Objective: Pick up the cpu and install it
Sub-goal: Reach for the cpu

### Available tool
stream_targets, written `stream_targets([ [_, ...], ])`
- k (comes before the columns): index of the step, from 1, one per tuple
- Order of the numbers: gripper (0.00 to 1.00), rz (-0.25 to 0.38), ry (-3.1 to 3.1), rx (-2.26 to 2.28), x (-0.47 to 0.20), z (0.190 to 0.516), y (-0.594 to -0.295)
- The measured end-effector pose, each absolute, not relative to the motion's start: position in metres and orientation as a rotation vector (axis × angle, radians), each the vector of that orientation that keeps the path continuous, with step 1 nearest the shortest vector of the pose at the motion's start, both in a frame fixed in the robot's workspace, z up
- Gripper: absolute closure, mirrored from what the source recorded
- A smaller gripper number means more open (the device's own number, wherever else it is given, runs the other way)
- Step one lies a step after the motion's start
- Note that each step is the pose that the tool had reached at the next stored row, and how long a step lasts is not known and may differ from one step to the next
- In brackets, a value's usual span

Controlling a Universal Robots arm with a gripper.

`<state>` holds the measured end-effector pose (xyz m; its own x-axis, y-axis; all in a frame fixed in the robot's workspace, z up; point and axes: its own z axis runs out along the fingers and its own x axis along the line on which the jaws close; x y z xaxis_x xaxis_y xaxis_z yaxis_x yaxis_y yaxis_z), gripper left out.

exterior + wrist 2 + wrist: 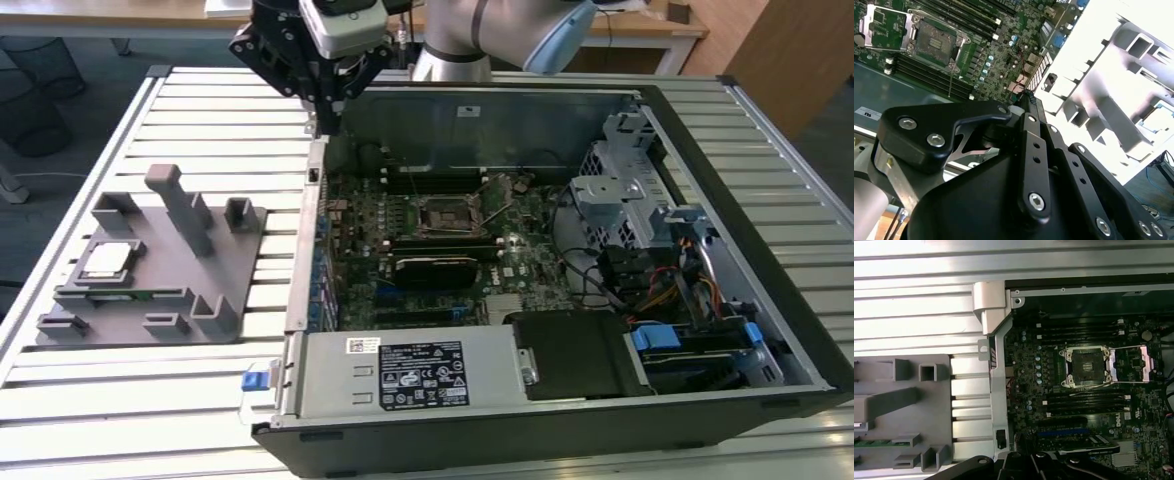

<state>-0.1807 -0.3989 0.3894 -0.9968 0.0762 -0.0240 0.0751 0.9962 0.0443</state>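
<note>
Silvery cpu [110,258] lies in the grey fixture [234,265] on the table [200,110], at nine o'clock of the computer case [561,425] in the exterior view; we judge a skewed pinch could tilt it and later bend pins in the open socket [447,212]. Our claw [324,118] hangs over the case's eleven o'clock corner. In the second wrist view the claw [1025,98] looks pressed together, holding nothing. The first wrist view shows the socket [1086,367] bare.
</note>
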Motion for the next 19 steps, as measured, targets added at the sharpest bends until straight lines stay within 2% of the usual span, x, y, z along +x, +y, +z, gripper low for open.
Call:
stream_targets([
  [19, 0.89, 0.068, 3.115, 0.118, -0.195, 0.388, -0.399],
])
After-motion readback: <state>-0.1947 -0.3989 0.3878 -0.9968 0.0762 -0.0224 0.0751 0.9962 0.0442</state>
